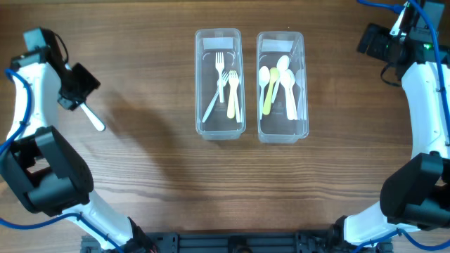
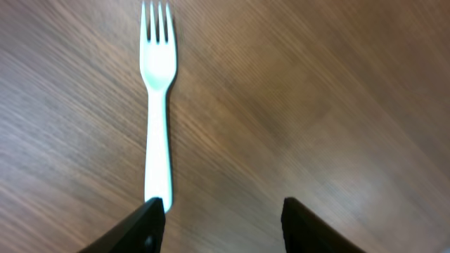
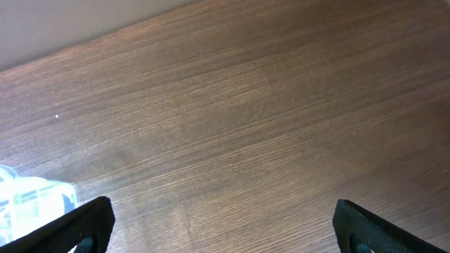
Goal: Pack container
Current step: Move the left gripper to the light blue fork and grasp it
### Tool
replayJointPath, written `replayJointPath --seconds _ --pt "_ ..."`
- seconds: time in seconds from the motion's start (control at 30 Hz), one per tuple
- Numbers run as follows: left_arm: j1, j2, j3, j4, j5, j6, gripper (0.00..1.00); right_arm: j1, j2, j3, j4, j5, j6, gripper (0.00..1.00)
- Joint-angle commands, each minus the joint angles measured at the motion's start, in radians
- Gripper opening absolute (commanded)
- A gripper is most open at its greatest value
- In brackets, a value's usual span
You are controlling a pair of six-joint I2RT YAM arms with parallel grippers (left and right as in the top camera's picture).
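Observation:
A white plastic fork [image 1: 93, 117] lies on the wooden table at the far left, apart from both containers. In the left wrist view the fork [image 2: 158, 105] points its tines away, and its handle end runs under my left finger. My left gripper [image 1: 74, 89] [image 2: 223, 211] is open well above the fork, holding nothing. The left clear container [image 1: 199, 84] holds several forks. The right clear container [image 1: 304, 84] holds several spoons. My right gripper [image 1: 373, 42] [image 3: 223, 218] is open and empty at the far right, away from the containers.
A corner of a clear container [image 3: 28, 193] shows at the left edge of the right wrist view. The table's far edge runs along the top left of that view. Bare wood lies between the fork and the containers.

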Motion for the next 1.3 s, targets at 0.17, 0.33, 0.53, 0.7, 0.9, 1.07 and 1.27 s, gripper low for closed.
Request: replayJointPath --seconds 0.17,0.33,0.53,0.7,0.9,1.07,1.27 --pt "0.006 -0.006 -0.161 0.127 -0.188 -0.009 0.59 0.002 -0.013 0.018 0.004 0.017 0.0 1.0" --pt "0.008 -0.004 -0.186 0.2 -0.188 -0.009 0.59 0.002 -0.013 0.018 0.004 0.017 0.0 1.0" --pt "0.009 0.037 -0.198 0.268 -0.184 -0.01 0.6 0.002 -0.013 0.018 0.004 0.017 0.0 1.0" --pt "0.014 0.076 -0.198 0.314 -0.184 -0.005 0.6 0.002 -0.013 0.018 0.004 0.017 0.0 1.0" --pt "0.037 0.134 -0.198 0.314 -0.18 0.021 0.49 0.002 -0.013 0.018 0.004 0.017 0.0 1.0" --pt "0.052 0.146 -0.198 0.318 -0.18 0.021 0.5 0.002 -0.012 0.018 0.004 0.017 0.0 1.0" --pt "0.054 0.148 -0.198 0.322 -0.159 0.02 0.09 0.002 -0.012 0.018 0.004 0.017 0.0 1.0"
